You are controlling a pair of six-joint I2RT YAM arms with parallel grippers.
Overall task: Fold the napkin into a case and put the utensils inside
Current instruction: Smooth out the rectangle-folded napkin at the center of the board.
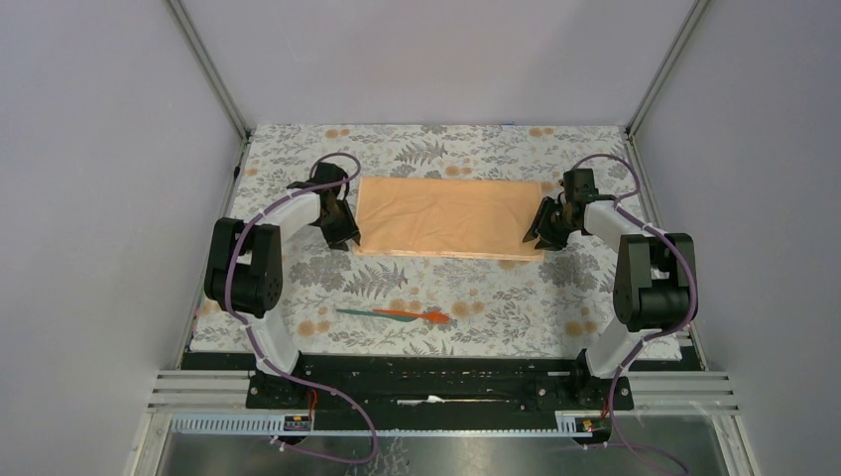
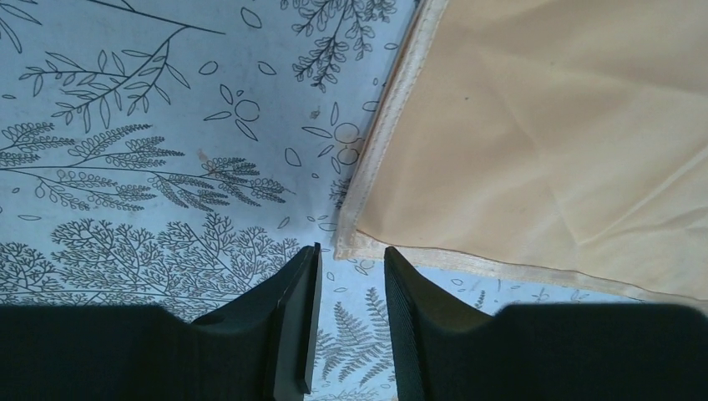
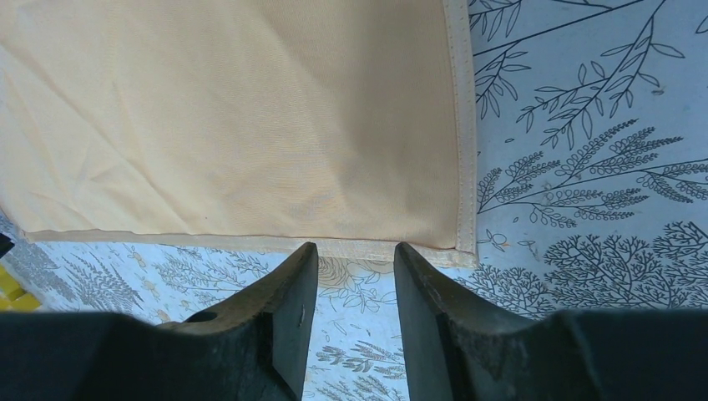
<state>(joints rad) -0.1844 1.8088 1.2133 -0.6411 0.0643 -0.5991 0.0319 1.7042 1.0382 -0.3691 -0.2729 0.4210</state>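
Narrowly parted, holding nothing: left hand (image 2: 351,251) at 8 o'clock corner of napkin (image 1: 448,216), right hand (image 3: 355,248) at 4 o'clock corner.

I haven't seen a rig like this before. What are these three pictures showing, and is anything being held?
The machine is a pair of small robot arms mounted side by side: a left arm and a right arm. The wide picture looks down from above and behind them. The other two pictures come from a camera on each wrist, so the dark shapes at the bottom are that arm's own fingers.

On the floral tablecloth a peach napkin lies flat as a wide rectangle. Nearer the arms lie the utensils, one teal and one orange.

The left tool sits at the napkin's near left corner, and the right tool at its near right corner. Both are open and hold nothing.
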